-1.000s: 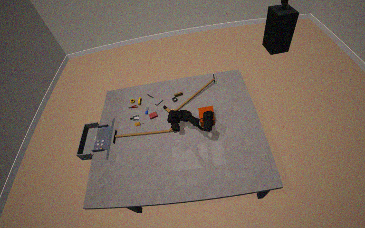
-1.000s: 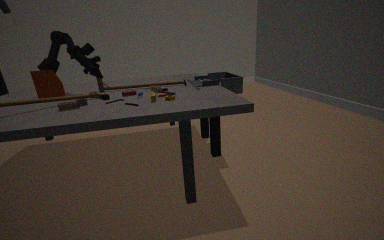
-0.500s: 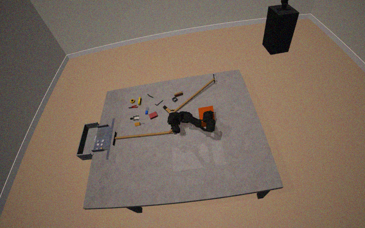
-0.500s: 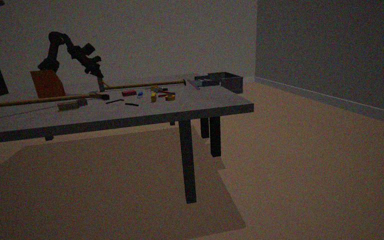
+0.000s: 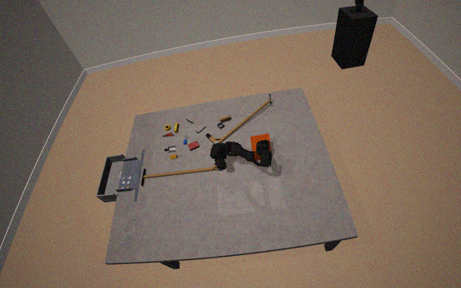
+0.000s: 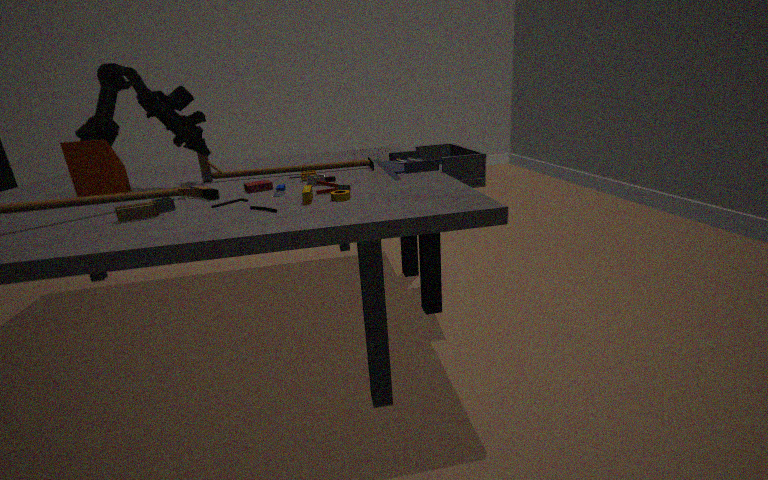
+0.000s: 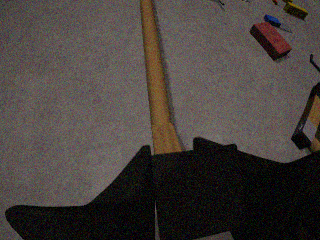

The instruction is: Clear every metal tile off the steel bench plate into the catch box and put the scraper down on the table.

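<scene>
My gripper (image 5: 219, 167) (image 6: 205, 153) (image 7: 172, 148) is shut on the wooden grip of the long scraper (image 5: 180, 171) (image 6: 288, 169) (image 7: 156, 80). Its handle runs from the gripper toward the plate, and its dark blade (image 5: 143, 177) (image 6: 370, 164) is just before the near edge of the steel bench plate (image 5: 135, 166). Several small pale metal tiles (image 5: 123, 182) and a yellowish one (image 5: 128, 186) are on the plate's far part. The grey catch box (image 5: 108, 197) (image 6: 464, 166) is at its far end, beyond the table edge. Whether the blade touches the table is too small to tell.
A second long-handled tool (image 5: 244, 121) (image 6: 90, 199) lies beside the arm. A red block (image 5: 193, 145) (image 6: 258, 186) (image 7: 270, 40), a yellow tape roll (image 5: 167, 127) (image 6: 340, 195) and several hand tools lie on the handle's one side. An orange panel (image 5: 260, 138) (image 6: 96, 169) is by the arm's base.
</scene>
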You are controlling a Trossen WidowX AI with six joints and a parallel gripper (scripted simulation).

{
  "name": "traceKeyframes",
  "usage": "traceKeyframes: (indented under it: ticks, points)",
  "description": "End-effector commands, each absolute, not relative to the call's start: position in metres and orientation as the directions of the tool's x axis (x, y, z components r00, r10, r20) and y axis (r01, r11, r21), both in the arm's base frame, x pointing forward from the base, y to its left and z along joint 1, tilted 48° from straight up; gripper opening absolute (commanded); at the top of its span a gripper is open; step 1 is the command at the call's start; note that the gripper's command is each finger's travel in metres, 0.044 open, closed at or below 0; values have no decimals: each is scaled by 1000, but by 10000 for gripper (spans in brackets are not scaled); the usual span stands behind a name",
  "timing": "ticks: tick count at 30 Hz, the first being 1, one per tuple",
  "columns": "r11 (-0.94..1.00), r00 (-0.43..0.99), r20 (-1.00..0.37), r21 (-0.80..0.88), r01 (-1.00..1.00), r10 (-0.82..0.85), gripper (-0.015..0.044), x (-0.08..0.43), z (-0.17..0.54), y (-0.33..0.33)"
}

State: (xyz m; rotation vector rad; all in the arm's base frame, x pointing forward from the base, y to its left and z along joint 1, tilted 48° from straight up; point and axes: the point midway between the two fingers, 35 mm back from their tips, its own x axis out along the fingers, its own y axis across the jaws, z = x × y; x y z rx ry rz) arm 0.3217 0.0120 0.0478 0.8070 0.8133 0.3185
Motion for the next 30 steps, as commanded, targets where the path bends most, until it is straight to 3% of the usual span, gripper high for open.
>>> traceKeyframes:
  ticks: [1,30]
  points:
    - [670,669,-516,742,37,535,0,330,50,10]
    - [670,673,-510,742,29,536,0,372,41,-2]
